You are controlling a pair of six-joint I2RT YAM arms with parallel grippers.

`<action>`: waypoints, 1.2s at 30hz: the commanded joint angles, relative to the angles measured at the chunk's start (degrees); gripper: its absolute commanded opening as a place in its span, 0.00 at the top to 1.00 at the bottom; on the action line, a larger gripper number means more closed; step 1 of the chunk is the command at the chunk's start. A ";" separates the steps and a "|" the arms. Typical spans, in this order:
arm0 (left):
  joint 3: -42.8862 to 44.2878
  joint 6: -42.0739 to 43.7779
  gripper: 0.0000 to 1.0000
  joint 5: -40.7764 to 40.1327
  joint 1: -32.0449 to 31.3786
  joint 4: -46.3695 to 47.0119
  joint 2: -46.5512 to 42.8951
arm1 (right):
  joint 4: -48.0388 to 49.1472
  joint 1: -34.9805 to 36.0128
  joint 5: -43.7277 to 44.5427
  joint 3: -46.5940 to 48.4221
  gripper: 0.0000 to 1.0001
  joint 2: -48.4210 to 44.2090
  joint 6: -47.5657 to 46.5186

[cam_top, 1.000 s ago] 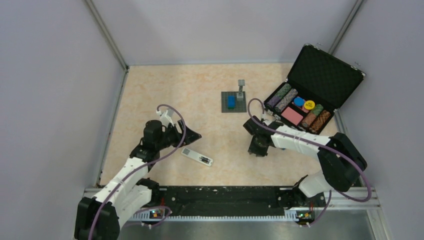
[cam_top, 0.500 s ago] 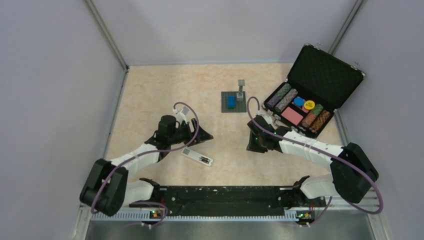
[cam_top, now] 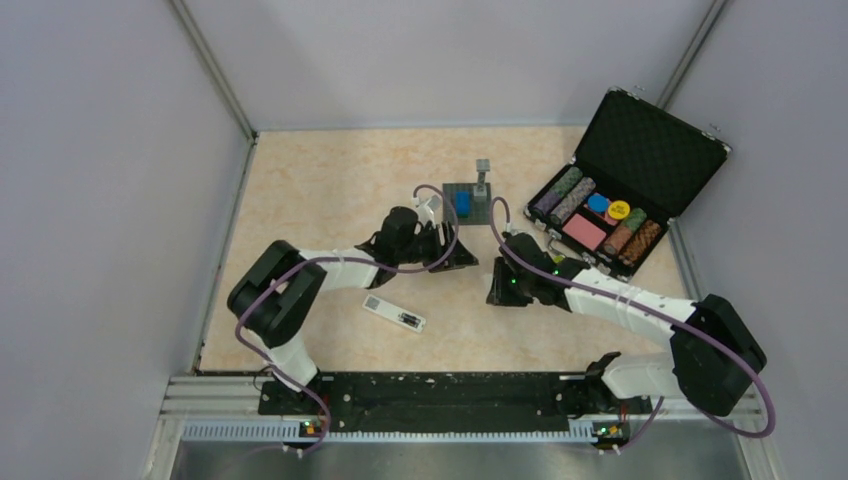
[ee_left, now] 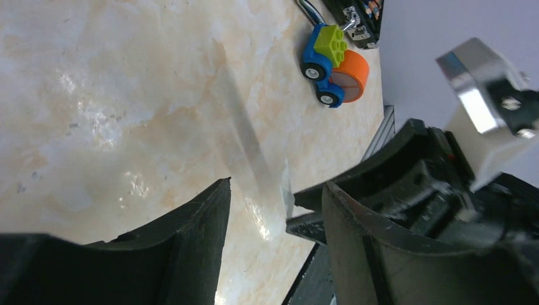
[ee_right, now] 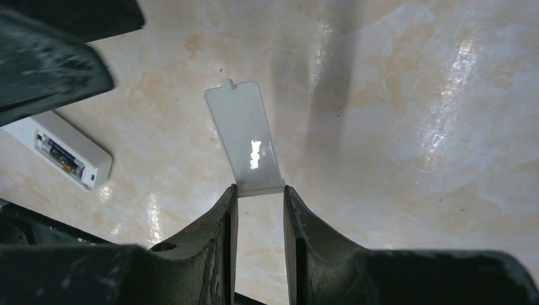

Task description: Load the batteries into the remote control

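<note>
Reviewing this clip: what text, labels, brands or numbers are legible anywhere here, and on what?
None legible in any view.
Marks on the remote control: too small to read.
Faces of the poker chips: too small to read.
The white cover in the right end effector: blank.

The top camera looks down from above and behind the arm bases on the whole bench (cam_top: 330,180). Both wrist cameras sit near the bench (the left one tilted); the right and top views share the remote control (cam_top: 394,314).
</note>
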 commanded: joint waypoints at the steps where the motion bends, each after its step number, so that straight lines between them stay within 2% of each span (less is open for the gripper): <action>1: 5.34 -0.27 0.42 -0.81 -1.77 2.28 4.00 | 3.20 0.72 -1.82 -0.30 0.75 -2.69 -2.34; 4: 6.42 -0.32 0.44 0.33 -2.76 3.19 5.37 | 3.34 0.67 -1.80 -0.39 0.75 -2.97 -2.09; 9: 6.23 -0.08 0.37 0.65 -4.27 4.66 6.60 | 4.74 0.72 -3.67 -0.27 0.75 -2.48 -1.52; 13: 6.83 -0.08 0.40 0.38 -4.97 4.15 8.17 | 5.47 0.72 -3.96 0.16 0.75 -2.03 -1.13; 18: 7.01 -0.78 0.57 0.71 -5.06 4.34 8.72 | 5.63 0.74 -4.23 0.72 0.75 -1.59 -1.18; 23: 6.82 -1.54 0.80 0.89 -5.06 4.18 8.46 | 5.80 0.72 -4.13 1.05 0.75 -1.10 -0.93; 25: 6.52 -2.19 0.95 1.22 -5.06 4.22 8.30 | 5.80 0.71 -4.06 1.38 0.75 -0.99 -1.13; 26: 6.31 -2.72 1.00 1.32 -5.06 4.38 8.25 | 5.80 0.72 -3.77 1.63 0.73 -1.07 -1.27; 28: 5.95 -3.96 1.00 1.03 -5.06 4.05 7.96 | 5.64 0.74 -3.31 2.13 0.67 -1.35 -1.77; 31: 6.27 -5.73 1.00 -0.45 -5.06 0.74 6.42 | 4.71 0.74 -2.32 3.14 0.51 -3.00 -3.10; 34: 9.43 -6.19 1.00 -3.52 -5.06 -10.86 3.51 | 3.89 0.72 -0.32 4.06 0.38 -6.55 -6.46; 36: 12.89 -5.92 1.00 -5.75 -4.98 -19.85 1.51 | 4.36 1.07 -3.07 4.91 0.37 -9.71 -12.21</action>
